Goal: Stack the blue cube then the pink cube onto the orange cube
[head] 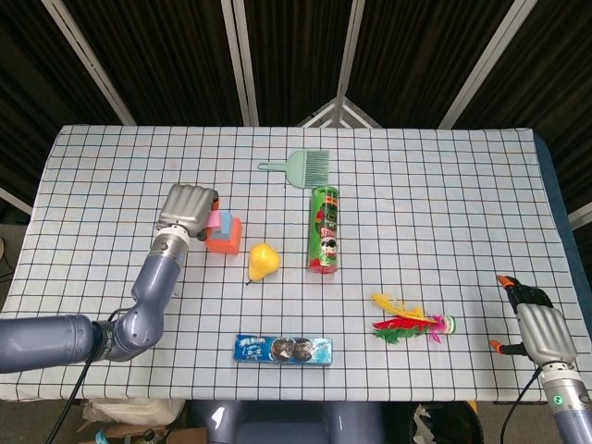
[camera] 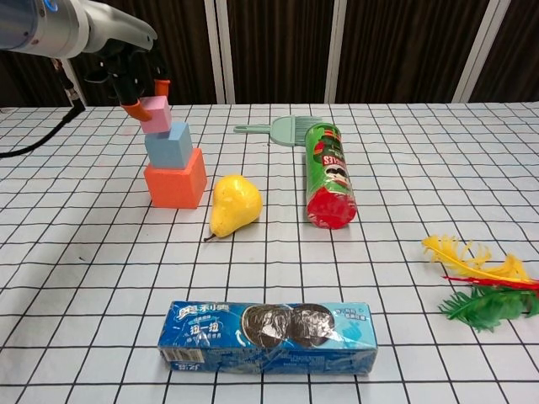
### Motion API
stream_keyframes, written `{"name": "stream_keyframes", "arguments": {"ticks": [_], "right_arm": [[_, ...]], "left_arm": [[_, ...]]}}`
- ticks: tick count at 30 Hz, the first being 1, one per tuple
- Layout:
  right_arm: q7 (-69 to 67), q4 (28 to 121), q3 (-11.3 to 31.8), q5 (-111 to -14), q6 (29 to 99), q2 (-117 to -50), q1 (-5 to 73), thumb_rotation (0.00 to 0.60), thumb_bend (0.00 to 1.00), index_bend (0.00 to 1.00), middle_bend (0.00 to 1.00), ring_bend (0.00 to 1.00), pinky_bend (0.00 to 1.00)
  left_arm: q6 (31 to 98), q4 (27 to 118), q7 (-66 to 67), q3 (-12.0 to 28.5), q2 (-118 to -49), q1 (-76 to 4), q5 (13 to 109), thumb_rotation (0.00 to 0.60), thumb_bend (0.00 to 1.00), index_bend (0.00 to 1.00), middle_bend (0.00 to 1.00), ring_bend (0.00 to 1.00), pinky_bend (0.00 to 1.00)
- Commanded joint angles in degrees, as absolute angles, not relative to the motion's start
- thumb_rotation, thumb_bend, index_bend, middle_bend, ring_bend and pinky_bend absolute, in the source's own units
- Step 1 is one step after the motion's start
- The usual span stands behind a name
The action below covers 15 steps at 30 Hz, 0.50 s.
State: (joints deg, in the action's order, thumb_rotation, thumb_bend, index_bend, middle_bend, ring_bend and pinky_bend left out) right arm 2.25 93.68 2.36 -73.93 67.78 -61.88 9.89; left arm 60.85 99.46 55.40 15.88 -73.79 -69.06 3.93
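Cubes: one pink cube [camera: 157, 114], one blue cube [camera: 168, 145], one orange cube [camera: 175, 183].

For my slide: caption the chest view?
Left hand holds pink cube on blue cube atop orange cube.

The pink cube [camera: 157, 115] sat on the blue cube [camera: 169, 145], which sat on the orange cube [camera: 175, 178]. A pear [camera: 233, 204] lay right of the stack, a can [camera: 328, 174] further right, biscuits [camera: 268, 337] nearest.

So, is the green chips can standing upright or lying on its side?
Lying on its side. In the chest view the chips can rests lengthwise on the table, its red end facing the camera.
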Motion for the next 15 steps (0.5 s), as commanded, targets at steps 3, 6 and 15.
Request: {"name": "stream_keyframes", "arguments": {"ticks": [3, 6, 15], "right_arm": [[2.3, 93.7, 2.3, -74.0, 67.7, -61.8, 9.9, 0.600, 0.17, 0.04, 0.10, 0.13, 0.10], [2.3, 93.7, 2.3, -73.9, 67.7, -61.8, 9.9, 0.600, 0.17, 0.04, 0.10, 0.13, 0.10], [2.2, 93.7, 2.3, -73.7, 67.5, -61.8, 10.0, 0.600, 0.17, 0.04, 0.10, 0.13, 0.10]], "left_arm": [[60.5, 98.7, 55.1, 15.5, -73.9, -69.5, 3.4, 0.600, 0.38, 0.46, 0.75, 0.65, 0.79], [60.2, 98.1, 55.1, 15.4, -74.1, -70.0, 2.9, 0.600, 0.38, 0.46, 0.75, 0.65, 0.79], [59.7, 96.7, 55.4, 14.4, -75.2, -71.3, 2.2, 0.600, 0.38, 0.46, 0.75, 0.65, 0.79]]}}
